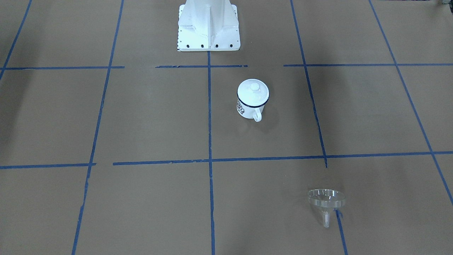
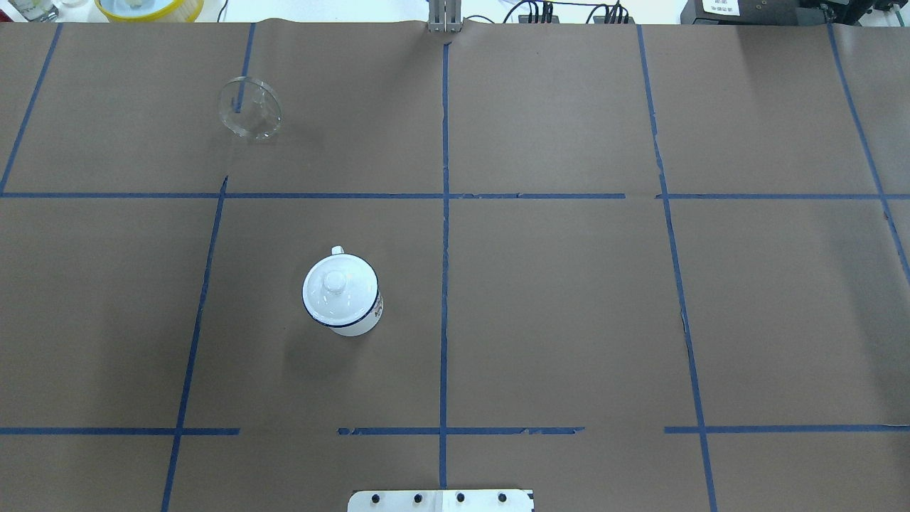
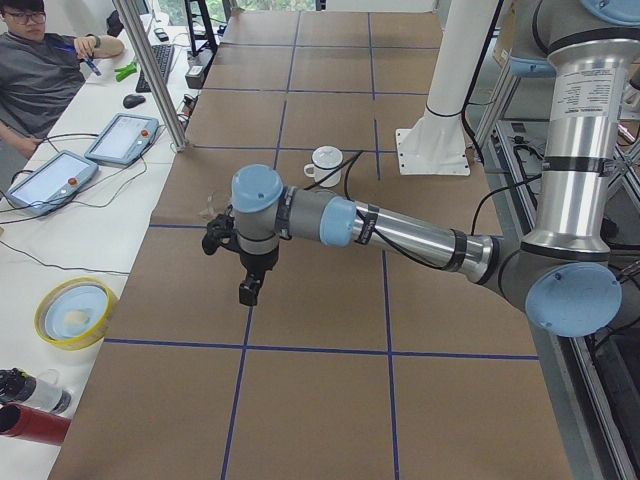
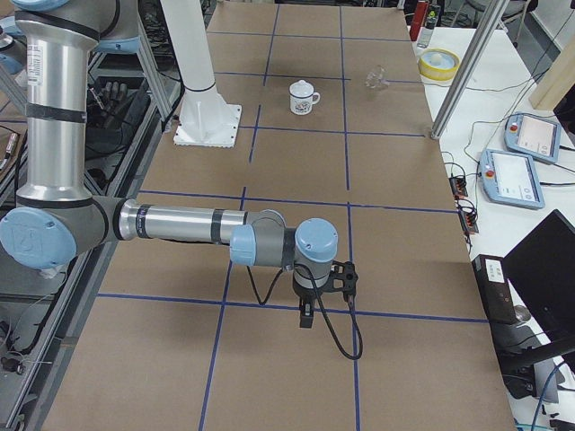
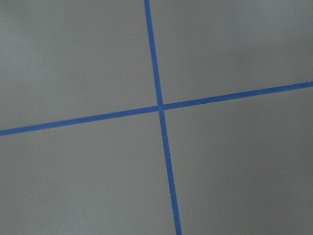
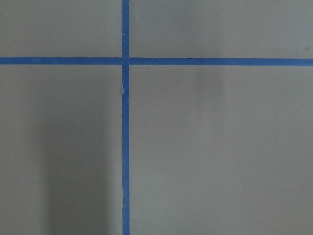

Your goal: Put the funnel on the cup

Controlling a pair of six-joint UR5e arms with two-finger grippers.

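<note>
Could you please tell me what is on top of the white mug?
A round white knobbed lid sits on the cup. It hides the inside. The funnel lies apart.

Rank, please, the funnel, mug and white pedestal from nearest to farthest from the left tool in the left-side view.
From the left tool:
1. Funnel, just beyond it, toward the operators' edge.
2. Mug, farther along, mid-table.
3. White pedestal, farthest, at the robot's side.

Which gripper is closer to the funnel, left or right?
Left. The left gripper hovers near the funnel, toward the table's left end; the right gripper hangs far off at the opposite end.
</note>
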